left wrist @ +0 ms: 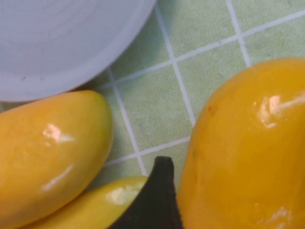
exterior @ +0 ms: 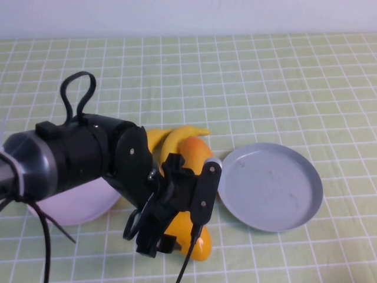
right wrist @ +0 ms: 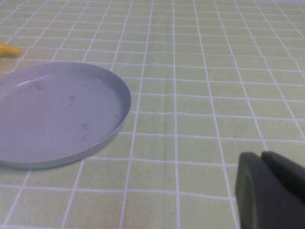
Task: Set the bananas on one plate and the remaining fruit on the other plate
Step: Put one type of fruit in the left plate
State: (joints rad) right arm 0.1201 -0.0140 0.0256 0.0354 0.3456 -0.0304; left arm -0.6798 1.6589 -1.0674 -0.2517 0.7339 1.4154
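Observation:
My left gripper [exterior: 156, 239] is low over the table's front, open above a plump orange fruit [exterior: 199, 243]. In the left wrist view that fruit [left wrist: 248, 148] fills the space beside one black finger [left wrist: 155, 200]; the other finger is hidden. Two yellow bananas [exterior: 177, 137] and the second orange fruit [exterior: 197, 150], with a reddish blush, lie together behind the arm. The pink plate [exterior: 76, 206] is at the left and is partly hidden by the arm. The grey-blue plate [exterior: 271, 186] is at the right and holds nothing. My right gripper [right wrist: 261, 157] is shut and empty, hovering beside the grey-blue plate [right wrist: 57, 114].
Green checked cloth [exterior: 265, 76] covers the table. The left wrist view shows the grey-blue plate's rim [left wrist: 71, 81], a plump orange-yellow fruit [left wrist: 47, 152] and a banana [left wrist: 109, 200] close under the arm. A yellow banana tip [right wrist: 7, 49] shows beyond the grey-blue plate.

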